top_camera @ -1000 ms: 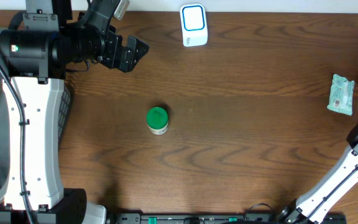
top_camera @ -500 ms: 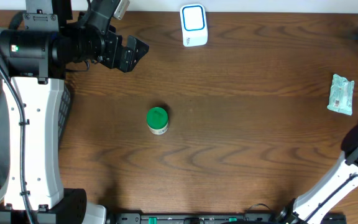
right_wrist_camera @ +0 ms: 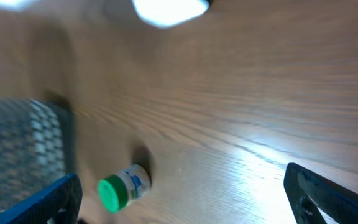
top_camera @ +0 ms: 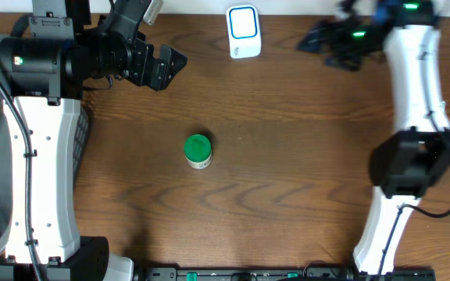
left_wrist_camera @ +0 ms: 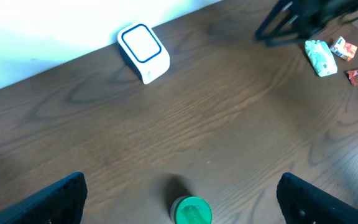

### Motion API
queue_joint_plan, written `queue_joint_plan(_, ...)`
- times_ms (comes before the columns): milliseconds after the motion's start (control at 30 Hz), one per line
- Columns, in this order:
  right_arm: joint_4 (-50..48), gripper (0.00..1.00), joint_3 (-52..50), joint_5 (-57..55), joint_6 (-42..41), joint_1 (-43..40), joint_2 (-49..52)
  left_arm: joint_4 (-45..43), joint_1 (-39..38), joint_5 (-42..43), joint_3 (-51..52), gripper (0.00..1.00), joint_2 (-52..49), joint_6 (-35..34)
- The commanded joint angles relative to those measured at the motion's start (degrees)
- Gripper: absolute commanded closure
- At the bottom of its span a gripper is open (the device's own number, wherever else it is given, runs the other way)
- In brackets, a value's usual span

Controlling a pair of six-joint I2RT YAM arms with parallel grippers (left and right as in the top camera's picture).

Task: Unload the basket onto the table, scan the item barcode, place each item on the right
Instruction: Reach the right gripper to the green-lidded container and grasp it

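Left fingers (left_wrist_camera: 55,202) and right fingers (right_wrist_camera: 328,196) gape wide, holding nothing. Green-capped bottle (top_camera: 198,151) sits mid-tabletop (top_camera: 287,195), well apart from the white scanner (top_camera: 243,31). Pickup and scanning both remain.

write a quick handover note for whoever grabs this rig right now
Left gripper: open, empty, above the table's far left.
Right gripper: open, empty, near the far edge, just right of the scanner.
Green-capped bottle: standing upright mid-table, untouched, clear of both grippers.
Scanner: white with a blue square, at the far edge of the table.
Done: nothing yet, the bottle has not been picked up.
Left: grasp the bottle, then show its label to the scanner. The barcode is not readable in any view.
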State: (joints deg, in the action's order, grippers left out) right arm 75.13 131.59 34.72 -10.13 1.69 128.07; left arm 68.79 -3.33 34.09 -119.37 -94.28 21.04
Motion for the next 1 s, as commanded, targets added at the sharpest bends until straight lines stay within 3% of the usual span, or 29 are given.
queue_joint_plan(0,-0.6,0.01,-0.2,-14.4,-3.7,7.9,0.5,-0.1,0.0,-0.2,0.3,0.02,-0.2,0.5)
queue_joint_plan(133,-2.8,0.01,-0.2,-22.6,-9.6,15.5,0.5,-0.3,0.2,-2.5,0.3,0.02,-0.1,0.5)
queue_joint_plan(400,-2.7,0.01,-0.2,-22.8,-11.8,24.2,0.5,4.2,2.1,-17.0,0.3,0.02,5.2,0.5)
queue_joint_plan(567,-1.0,0.01,-0.2,-22.8,-13.4,27.9,0.5,5.0,2.4,-19.8,0.3,0.02,12.3,-0.5)
queue_joint_plan(733,0.7,0.01,-0.2,-22.9,-14.7,32.0,1.2,7.3,2.4,-28.4,0.3,0.02,18.4,-6.4)
queue_joint_plan(967,1.5,0.01,-0.3,-23.0,-18.9,36.0,4.2,10.1,2.4,-29.7,1.7,0.02,23.2,-9.9)
